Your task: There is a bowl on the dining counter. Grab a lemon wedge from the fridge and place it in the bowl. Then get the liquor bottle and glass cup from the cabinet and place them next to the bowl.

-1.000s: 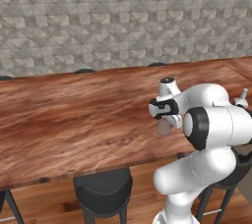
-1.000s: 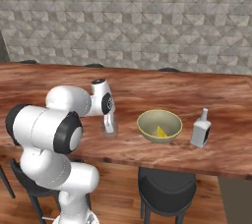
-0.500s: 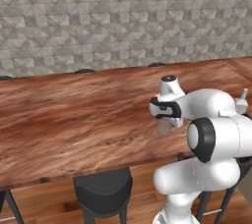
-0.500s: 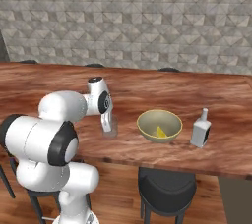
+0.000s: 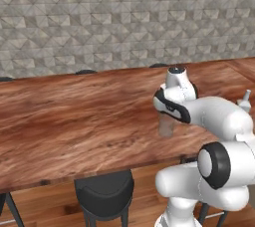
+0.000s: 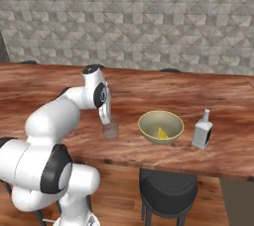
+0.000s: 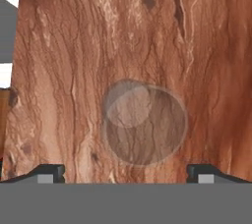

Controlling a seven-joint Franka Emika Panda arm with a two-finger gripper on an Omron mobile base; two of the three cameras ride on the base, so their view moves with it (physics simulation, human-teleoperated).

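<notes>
The clear glass cup (image 6: 110,129) stands upright on the wooden dining counter (image 6: 59,86), left of the olive bowl (image 6: 160,127). A yellow lemon wedge (image 6: 161,133) lies inside the bowl. The liquor bottle (image 6: 202,130) stands just right of the bowl. My gripper (image 6: 106,120) hangs straight above the cup, pointing down. In the hand view the cup (image 7: 143,125) sits on the wood below, and the gripper (image 7: 128,171) is open, its fingertips (image 7: 49,172) spread wider than the cup and holding nothing. The left base view shows the cup (image 5: 166,127) under the hand (image 5: 168,107).
Dark round stools (image 6: 166,190) stand under the counter's near edge, another on the left (image 5: 104,191). A grey tiled wall (image 6: 149,17) runs behind the counter. Bare wood stretches left of the cup (image 5: 64,116).
The cup has stayed in place on the counter. My hand has risen a little above it, and the arm's elbow has swung down and back.
</notes>
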